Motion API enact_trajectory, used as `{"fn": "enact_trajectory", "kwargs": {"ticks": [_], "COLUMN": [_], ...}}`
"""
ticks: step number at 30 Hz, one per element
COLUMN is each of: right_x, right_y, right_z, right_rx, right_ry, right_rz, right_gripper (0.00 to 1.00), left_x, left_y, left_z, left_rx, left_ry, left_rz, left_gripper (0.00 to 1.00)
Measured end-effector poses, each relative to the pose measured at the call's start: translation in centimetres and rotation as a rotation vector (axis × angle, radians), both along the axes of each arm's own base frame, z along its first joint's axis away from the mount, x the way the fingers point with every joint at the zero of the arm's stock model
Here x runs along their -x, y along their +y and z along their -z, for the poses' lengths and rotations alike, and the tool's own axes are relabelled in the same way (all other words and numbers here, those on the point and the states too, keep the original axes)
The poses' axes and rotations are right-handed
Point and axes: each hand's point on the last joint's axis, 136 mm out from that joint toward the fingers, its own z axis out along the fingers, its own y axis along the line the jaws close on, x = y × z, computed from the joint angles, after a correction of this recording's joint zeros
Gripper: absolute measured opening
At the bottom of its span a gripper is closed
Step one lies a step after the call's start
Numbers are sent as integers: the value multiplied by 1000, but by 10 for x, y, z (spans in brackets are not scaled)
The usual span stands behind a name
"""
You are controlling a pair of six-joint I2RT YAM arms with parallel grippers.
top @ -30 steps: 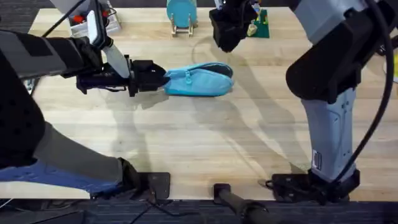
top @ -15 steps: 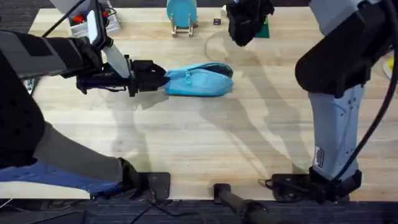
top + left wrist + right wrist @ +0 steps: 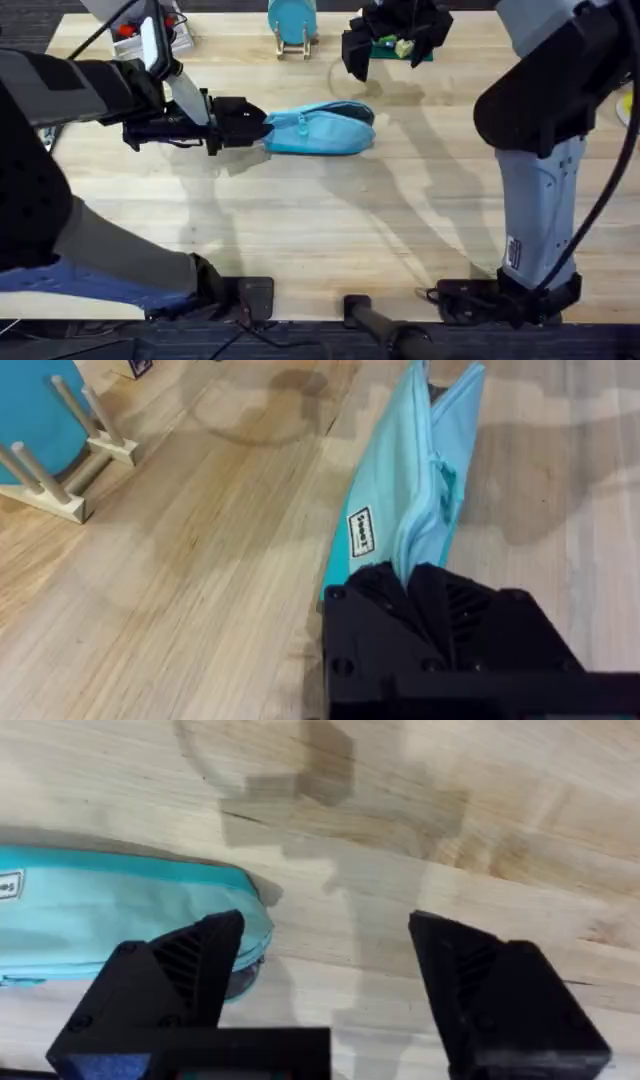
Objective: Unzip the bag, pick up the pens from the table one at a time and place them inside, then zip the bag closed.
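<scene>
The light blue bag [image 3: 320,130] lies on the table [image 3: 330,220], back of centre, with a dark opening showing at its right end. My left gripper [image 3: 258,127] is shut on the bag's left end. In the left wrist view the black fingers [image 3: 385,595] pinch the fabric of the bag [image 3: 410,490] beside its label. My right gripper [image 3: 395,45] hovers open behind and to the right of the bag, nothing between its fingers. The right wrist view has the open gripper [image 3: 328,925] over bare wood, with the bag [image 3: 120,910] off to one side. The pens are out of view.
A round blue disc on a wooden stand [image 3: 291,22] stands at the back centre, seen too as the stand [image 3: 60,480]. A green item [image 3: 420,42] sits behind the right gripper. Red and white things [image 3: 150,35] are at the back left. The near table is bare wood.
My right gripper has shifted slightly at the back and spread its fingers open. The left gripper and the bag have stayed put.
</scene>
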Motion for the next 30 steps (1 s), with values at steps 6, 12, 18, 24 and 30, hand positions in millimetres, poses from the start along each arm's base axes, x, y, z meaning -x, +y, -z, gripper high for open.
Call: {"fn": "enact_trajectory", "kwargs": {"ticks": [6,12,18,24,30], "right_x": [1,4,14,29,40], "right_y": [1,8,18,38,57], "right_z": [0,-5,-44,-66,-67], "right_rx": [-10,-46,-94,-126,-131], "right_ry": [1,3,-76,-120,-117], "right_rz": [30,52,34,-1,-43], "right_gripper": [995,996,996,996,997], "left_x": [0,0,0,0,0], "left_y": [0,0,0,0,0], "left_z": [0,0,0,0,0], "left_rx": [0,0,0,0,0], "left_ry": [0,0,0,0,0], "left_rz": [0,0,0,0,0], "left_gripper": [42,42,42,42,42]}}
